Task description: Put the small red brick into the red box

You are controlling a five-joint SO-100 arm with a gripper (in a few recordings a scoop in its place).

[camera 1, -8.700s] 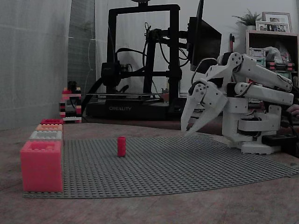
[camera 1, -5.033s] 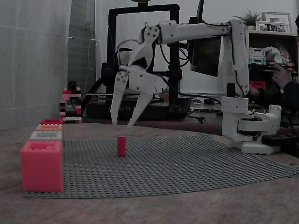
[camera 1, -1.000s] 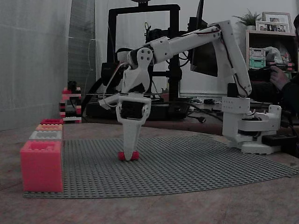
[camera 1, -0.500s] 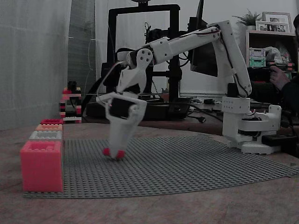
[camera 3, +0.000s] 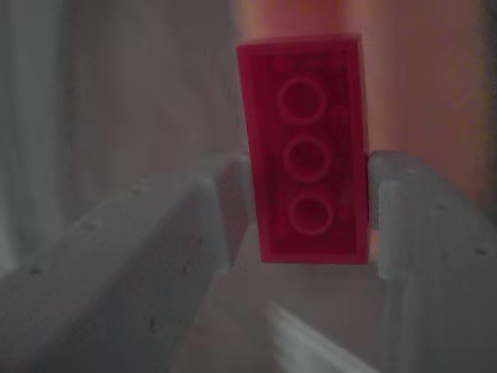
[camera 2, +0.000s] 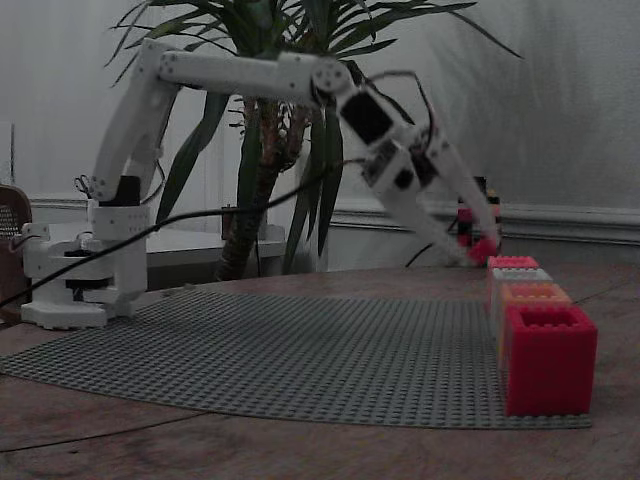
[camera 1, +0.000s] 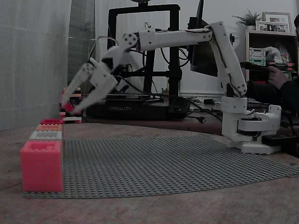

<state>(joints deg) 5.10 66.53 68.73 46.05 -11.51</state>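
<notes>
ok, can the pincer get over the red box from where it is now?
Probably yes. The pincer, shut on the small red brick, hangs in open air just above the red box, with nothing between them.

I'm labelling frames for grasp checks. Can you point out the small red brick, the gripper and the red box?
small red brick (camera 3: 304, 149): wrist view, middle of its underside.
gripper (camera 1: 69, 107): a fixed view, midway between the fingertips.
red box (camera 2: 512, 262): a fixed view, its top edge, farthest in the row.
</notes>
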